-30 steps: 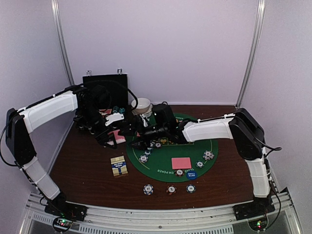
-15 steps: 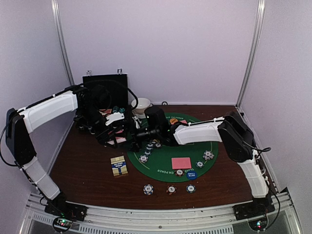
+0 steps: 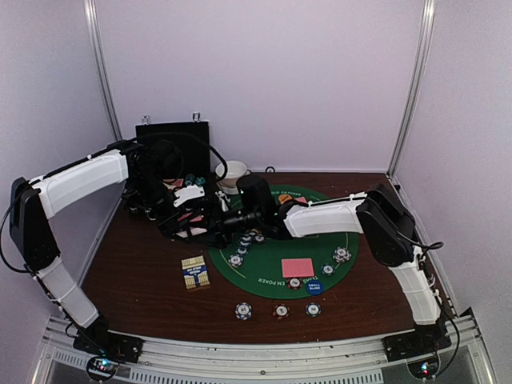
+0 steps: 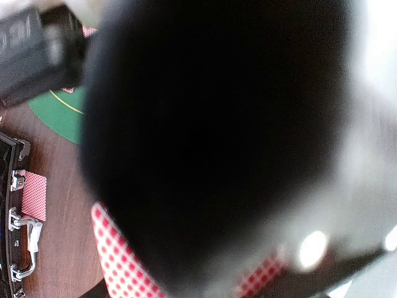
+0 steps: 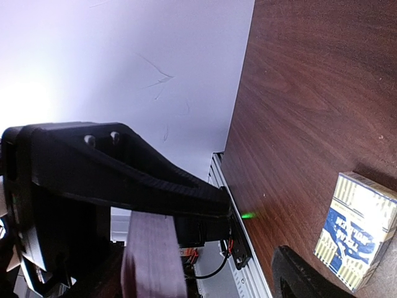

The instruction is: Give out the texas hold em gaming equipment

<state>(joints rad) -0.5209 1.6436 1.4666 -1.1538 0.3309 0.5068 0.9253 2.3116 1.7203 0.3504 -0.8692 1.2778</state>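
1. Lilac-white walls; dark wood table (image 3: 136,272) with a round green mat (image 3: 264,270) at centre
2. Left end effector (image 3: 186,220) sits at the mat's back-left edge, closed on pink-backed cards (image 4: 121,264); their checked backs show low in its wrist view
3. Right end effector (image 3: 220,226), extended from the right, is just beside those cards; its fingers (image 5: 124,167) stand apart, open
4. A dark blurred mass fills most of the left wrist view, hiding any contact
5. Near side of mat: single pink card (image 3: 298,267), blue disc (image 3: 313,286), striped poker chips (image 3: 342,255); three more chips in a row off the mat
6. Card box (image 3: 195,273) left of mat; black case (image 3: 172,148) and white bowls (image 3: 234,172) at the back
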